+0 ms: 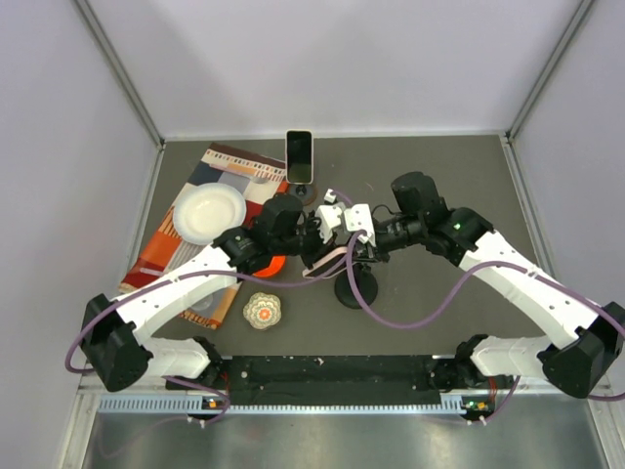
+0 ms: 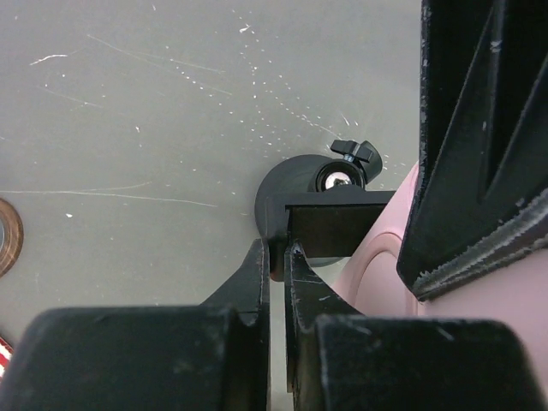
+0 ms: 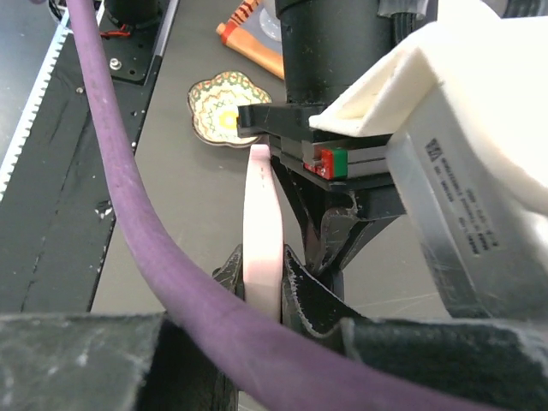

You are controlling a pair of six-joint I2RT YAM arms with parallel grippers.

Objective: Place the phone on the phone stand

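Note:
The phone, in a pink case (image 3: 259, 214), stands edge-on between my right gripper's (image 3: 261, 267) fingers, which are shut on it. In the top view the phone (image 1: 327, 261) hangs just above the black phone stand (image 1: 352, 289) at mid-table. My left gripper (image 2: 276, 250) is closed to a thin slit, its fingertips pinching the edge of the stand's black cradle plate (image 2: 336, 224). The stand's round base (image 2: 291, 184) and knob (image 2: 347, 154) lie below it. The pink case (image 2: 385, 270) shows at the right, beside a right finger (image 2: 479, 128). Both grippers meet over the stand (image 1: 332, 244).
A second phone (image 1: 299, 156) lies at the table's back. A white plate (image 1: 208, 213) sits on a patterned cloth (image 1: 227, 166) at the left. A small patterned dish (image 1: 262, 311) sits near front left, also in the right wrist view (image 3: 221, 107). A purple cable (image 3: 128, 197) crosses the right wrist view.

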